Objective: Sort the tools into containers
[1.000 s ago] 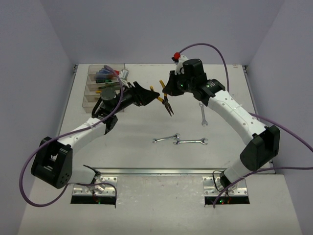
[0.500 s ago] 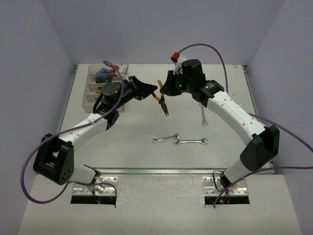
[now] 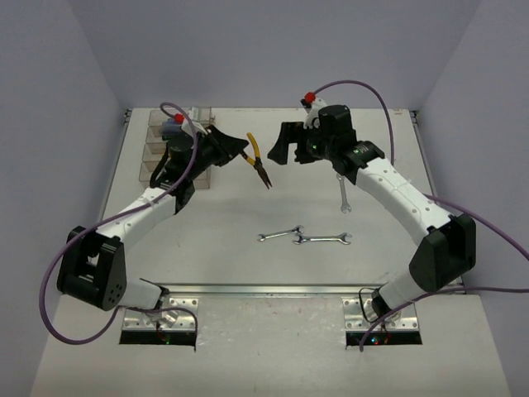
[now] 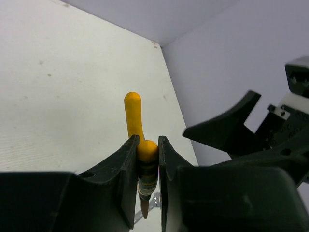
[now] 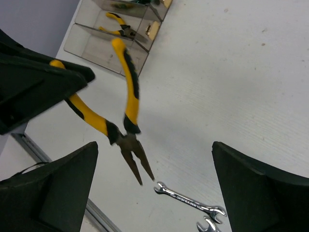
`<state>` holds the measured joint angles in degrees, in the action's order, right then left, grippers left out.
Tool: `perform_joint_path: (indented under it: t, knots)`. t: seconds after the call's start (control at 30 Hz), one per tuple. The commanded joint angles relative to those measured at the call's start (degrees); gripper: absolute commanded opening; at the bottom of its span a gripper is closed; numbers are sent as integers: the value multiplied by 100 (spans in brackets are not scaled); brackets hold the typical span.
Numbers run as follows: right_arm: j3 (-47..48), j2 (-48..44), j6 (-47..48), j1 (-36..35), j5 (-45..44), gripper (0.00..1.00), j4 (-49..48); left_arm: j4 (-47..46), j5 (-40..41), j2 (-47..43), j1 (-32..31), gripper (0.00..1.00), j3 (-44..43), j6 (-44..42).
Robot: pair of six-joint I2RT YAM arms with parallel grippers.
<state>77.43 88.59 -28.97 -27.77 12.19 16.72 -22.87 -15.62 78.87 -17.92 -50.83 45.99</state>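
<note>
White surface point(image 3: 223, 265) w/ pale lilac walls round it: left tool point(image 4: 147, 147) is pinched on one yellow handle of the pliers point(image 5: 129, 92), which hang in mid-air nose down, just right of the clear bins point(image 5: 91, 43), other handle sticking free. Right tool point(image 3: 281, 149) stands spread wide, v. near the pliers but not touching. Two wrenches point(image 3: 281, 235) lie end to end nearer the arm bases, 3rd wrench point(image 3: 344, 194) apart on the right; 2nd pliers point(image 5: 118, 23) sit in a bin.
</note>
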Motion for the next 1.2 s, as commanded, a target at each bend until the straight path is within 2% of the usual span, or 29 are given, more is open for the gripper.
perform_joint_path:
  t: [0.0,0.13,0.3,0.4,0.63,0.87,1.17]
  knots:
    - [-314,-654,3,419,-72,99,-198,183,892,-90,708,0,-361,544]
    - [-666,-1225,151,693,-374,99,-111,1271,2060,-71,1202,0,-763,673]
    - [-1203,-1760,398,753,-794,99,-2,2584,3800,317,1636,0,-1473,1386]
    - [-1463,-1993,485,755,-870,99,9,3385,4255,766,1845,0,-1998,1669]
    - [-1898,-2279,591,764,-844,99,10,4158,4485,1810,2274,0,-2655,1929]
    - [-2123,-2241,676,764,-568,99,7,3692,4196,2424,2444,0,-2760,2056]
    - [-2259,-2204,761,764,-602,99,7,3609,3970,2702,2471,0,-2979,2168]
